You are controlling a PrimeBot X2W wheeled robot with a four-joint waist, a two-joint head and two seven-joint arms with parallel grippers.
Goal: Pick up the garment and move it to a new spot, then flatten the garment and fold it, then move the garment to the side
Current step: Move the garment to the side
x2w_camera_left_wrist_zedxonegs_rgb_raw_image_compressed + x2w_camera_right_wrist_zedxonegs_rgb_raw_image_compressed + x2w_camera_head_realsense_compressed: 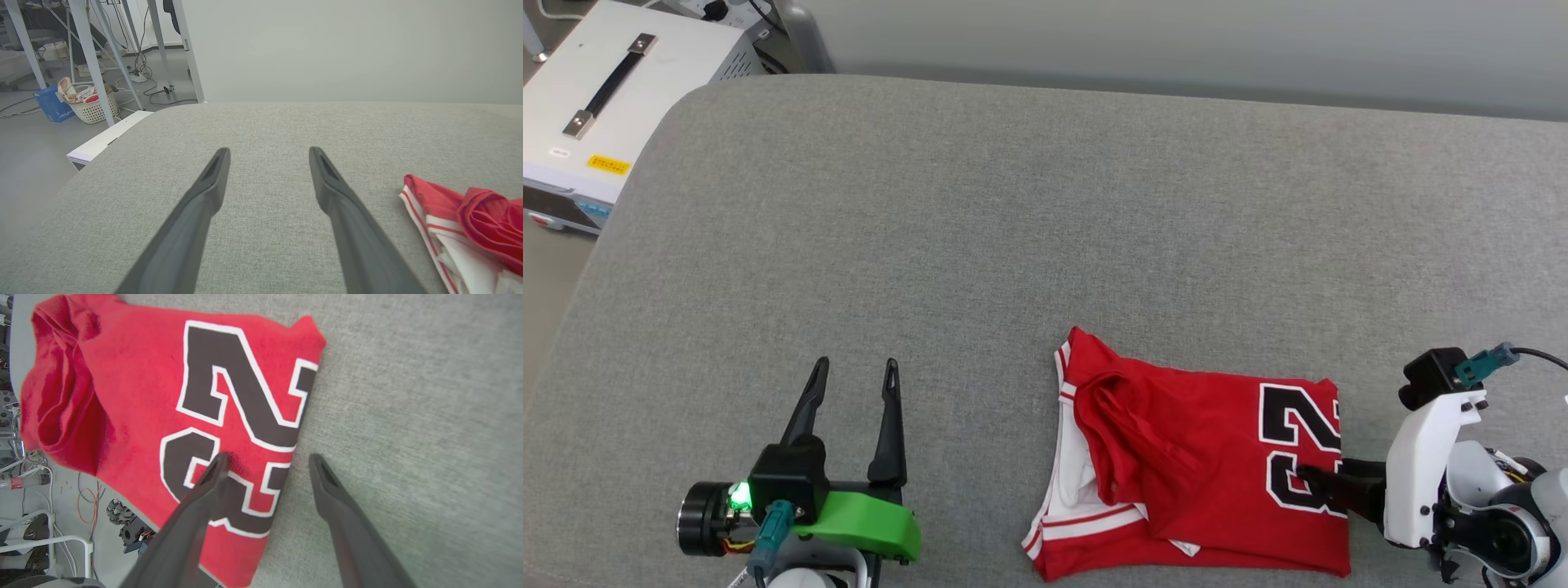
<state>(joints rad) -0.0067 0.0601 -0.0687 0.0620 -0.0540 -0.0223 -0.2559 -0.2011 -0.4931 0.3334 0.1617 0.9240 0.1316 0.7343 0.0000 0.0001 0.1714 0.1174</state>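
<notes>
Lying folded into a rough rectangle, the garment [1201, 457] sits at the table's [1013, 204] near edge, right of its middle. Red cloth is uppermost with the black "23" print toward the right end. White sleeve and striped trim show at its left end, beside a bunched red fold.

Right pincer [268, 456]: fingers spread wide, holding nothing. One finger [212, 477] lies over the print at the garment's right edge, the other over bare grey cover just beside it. Contact with the cloth: cannot tell.

Left pincer [858, 361]: also wide, nothing between the fingers, over bare cover near the near edge, well apart from the garment.

White case [605, 106] with a black handle stands off the far left corner.
</notes>
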